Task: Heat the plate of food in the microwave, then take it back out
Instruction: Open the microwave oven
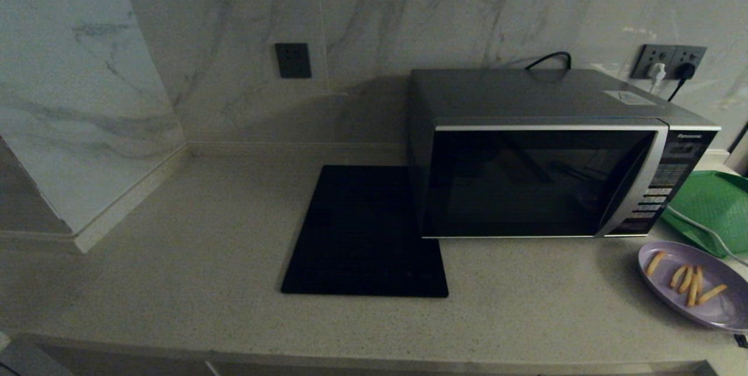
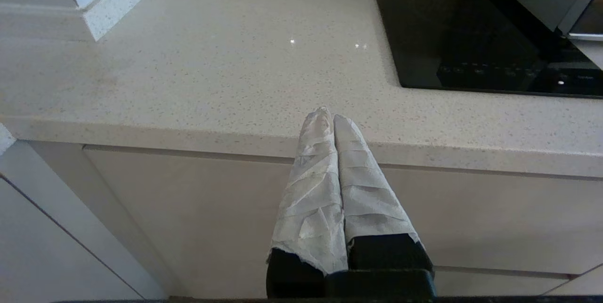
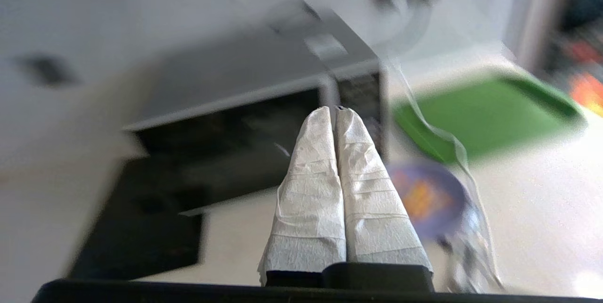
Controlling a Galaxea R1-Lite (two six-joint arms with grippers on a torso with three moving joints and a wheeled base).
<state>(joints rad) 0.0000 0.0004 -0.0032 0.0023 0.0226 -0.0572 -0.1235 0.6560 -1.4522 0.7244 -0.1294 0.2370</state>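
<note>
The dark grey microwave [image 1: 543, 154] stands at the back right of the counter with its black glass door closed. In front of it, to the right, the lavender plate of food [image 1: 692, 282] with several fries lies on the counter near the front edge. Neither arm shows in the head view. My left gripper [image 2: 330, 117] is shut and empty, its tape-wrapped fingers held low in front of the counter's front edge. My right gripper [image 3: 334, 112] is shut and empty too, in the air in front of the microwave [image 3: 254, 105], with the plate of food [image 3: 431, 197] off to one side.
A flat black square mat [image 1: 365, 233] lies left of the microwave. A green mesh tray [image 1: 710, 206] sits behind the plate, with a white cable [image 1: 713, 238] trailing across it. Wall sockets [image 1: 669, 61] are behind the microwave, and a marble wall corner [image 1: 87, 130] juts out at the left.
</note>
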